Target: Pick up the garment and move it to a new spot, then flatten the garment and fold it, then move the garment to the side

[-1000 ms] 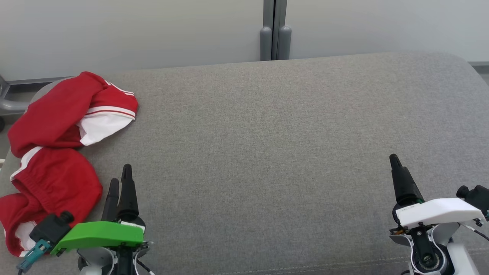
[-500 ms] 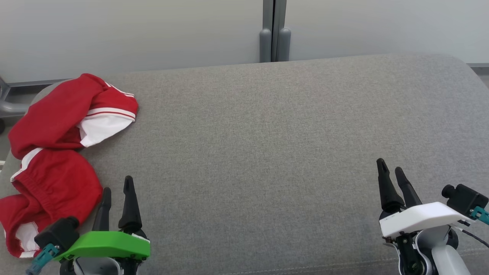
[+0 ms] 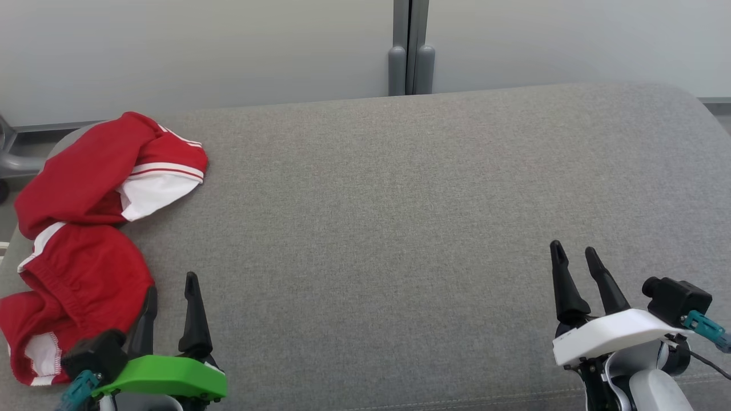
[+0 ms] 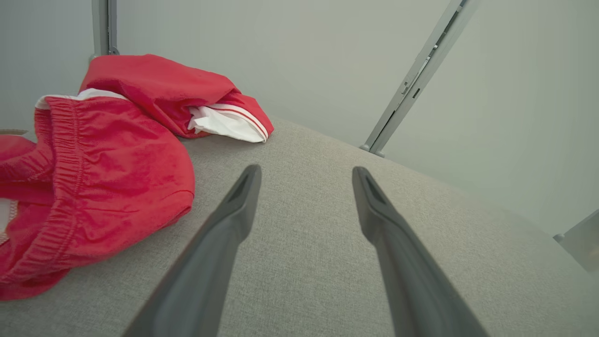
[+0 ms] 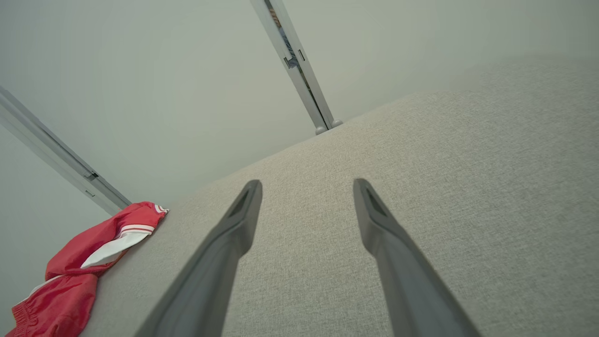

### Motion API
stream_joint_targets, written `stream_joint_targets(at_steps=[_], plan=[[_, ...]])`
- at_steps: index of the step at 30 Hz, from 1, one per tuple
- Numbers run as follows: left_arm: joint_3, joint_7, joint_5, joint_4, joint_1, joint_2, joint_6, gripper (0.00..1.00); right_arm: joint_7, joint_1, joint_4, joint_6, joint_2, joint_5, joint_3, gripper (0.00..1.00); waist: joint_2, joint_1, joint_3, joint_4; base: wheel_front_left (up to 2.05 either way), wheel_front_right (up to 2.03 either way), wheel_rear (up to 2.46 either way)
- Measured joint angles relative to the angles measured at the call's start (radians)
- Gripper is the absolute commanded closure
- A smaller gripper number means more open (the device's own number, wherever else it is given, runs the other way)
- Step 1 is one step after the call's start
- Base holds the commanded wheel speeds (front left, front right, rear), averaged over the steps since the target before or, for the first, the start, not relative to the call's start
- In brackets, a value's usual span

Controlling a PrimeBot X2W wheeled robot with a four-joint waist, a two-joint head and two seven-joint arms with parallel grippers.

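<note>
Two grippers hover low over the near edge of a grey cushion [image 3: 400, 217], both with fingers spread and nothing between them. The left gripper [image 3: 171, 284] sits just beside the garment [image 3: 85, 228], a pair of red shorts with white trim lying crumpled at the cushion's left end. In the left wrist view the garment [image 4: 107, 154] lies off to the left of the open fingers, not between them. The right gripper [image 3: 572, 248] is well apart from it, over bare fabric. The first step, the pickup, looks not yet begun. Next, the left gripper likely needs to swing left over the bunched waistband, close on a fold, then lift toward the open middle.
</note>
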Motion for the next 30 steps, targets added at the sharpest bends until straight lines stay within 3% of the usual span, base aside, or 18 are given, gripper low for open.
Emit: stream_joint_targets(at_steps=[30], plan=[[-0.037, 0.011, 0.224, -0.057, 0.047, 0.015, 0.04, 0.0, -0.086, 0.015, 0.003, 0.0, -0.003, -0.291, 0.061, 0.0, 0.0, 0.0, -0.002, -0.002, 0.0, 0.0, 0.0]])
